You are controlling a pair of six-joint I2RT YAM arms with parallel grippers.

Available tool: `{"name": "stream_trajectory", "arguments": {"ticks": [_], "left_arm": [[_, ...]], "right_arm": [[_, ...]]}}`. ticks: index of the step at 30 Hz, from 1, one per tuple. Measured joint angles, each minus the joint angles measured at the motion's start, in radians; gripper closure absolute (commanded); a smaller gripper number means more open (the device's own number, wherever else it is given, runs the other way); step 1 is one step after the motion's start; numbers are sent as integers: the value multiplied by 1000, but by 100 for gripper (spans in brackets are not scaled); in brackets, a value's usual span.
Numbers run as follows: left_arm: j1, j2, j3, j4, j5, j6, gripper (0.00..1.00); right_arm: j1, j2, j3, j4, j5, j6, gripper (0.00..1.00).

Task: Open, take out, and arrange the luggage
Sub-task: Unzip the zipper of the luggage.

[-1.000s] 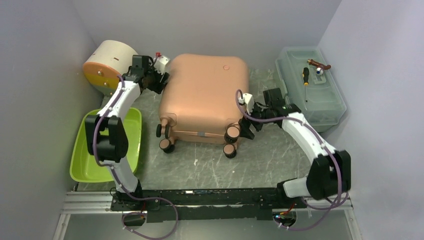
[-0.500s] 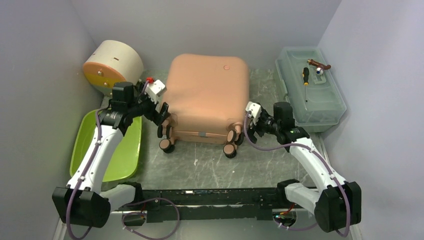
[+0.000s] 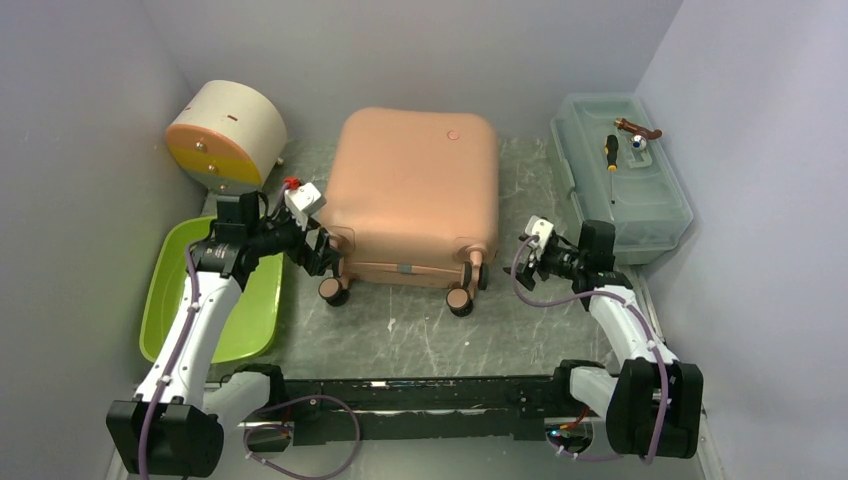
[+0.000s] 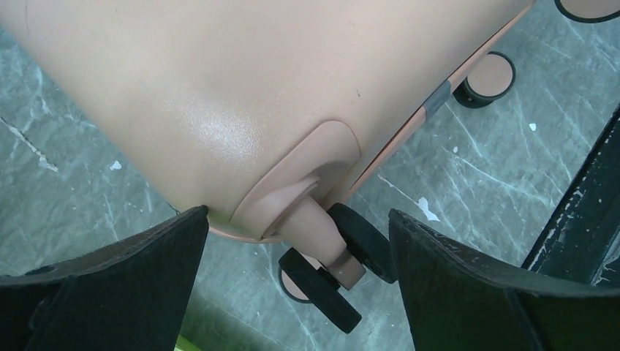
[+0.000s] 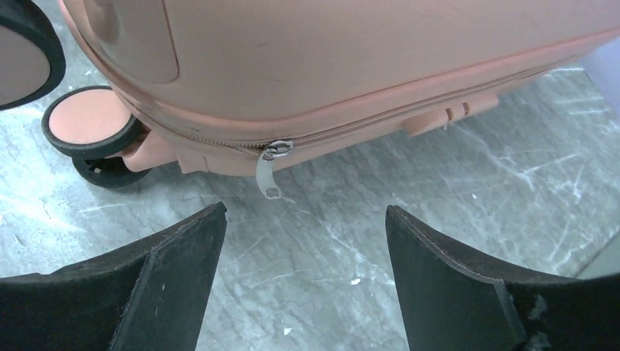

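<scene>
The luggage (image 3: 415, 185) is a salmon-pink hard-shell suitcase lying flat and zipped shut in the middle of the table, its dark wheels toward me. My left gripper (image 3: 324, 255) is open at the near-left corner. In the left wrist view its fingers straddle the corner wheel (image 4: 343, 267) without touching it, the gripper (image 4: 298, 214) just below the shell (image 4: 219, 80). My right gripper (image 3: 522, 262) hangs open just right of the near-right corner. In the right wrist view the gripper (image 5: 305, 210) is empty, a little short of the metal zipper pull (image 5: 269, 172).
A cream round box with an orange-yellow face (image 3: 222, 135) stands at the far left. A lime-green tray (image 3: 240, 310) lies under the left arm. A translucent toolbox (image 3: 620, 180) with a screwdriver (image 3: 610, 150) on its lid sits at the right. Walls close in on three sides.
The left arm swung from the suitcase's far-left corner to its near-left wheel and opened wider. The right arm drew back from the near-right wheels. The suitcase lies as before.
</scene>
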Motion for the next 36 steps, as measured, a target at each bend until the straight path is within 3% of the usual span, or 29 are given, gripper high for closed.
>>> {"name": "stream_trajectory", "arguments": {"ticks": [7, 13, 22, 34, 36], "left_arm": [[47, -48, -76, -6, 48, 0, 0], [84, -42, -82, -24, 98, 2, 0], [135, -15, -82, -43, 157, 23, 0], [199, -19, -82, -59, 251, 54, 1], [210, -18, -82, -71, 271, 63, 1]], "right_arm": [[121, 67, 0, 26, 32, -57, 20], [241, 71, -15, 109, 134, -37, 49], [267, 77, -59, 210, 282, 21, 57], [267, 103, -63, 277, 383, 42, 100], [267, 103, -63, 272, 383, 43, 100]]}}
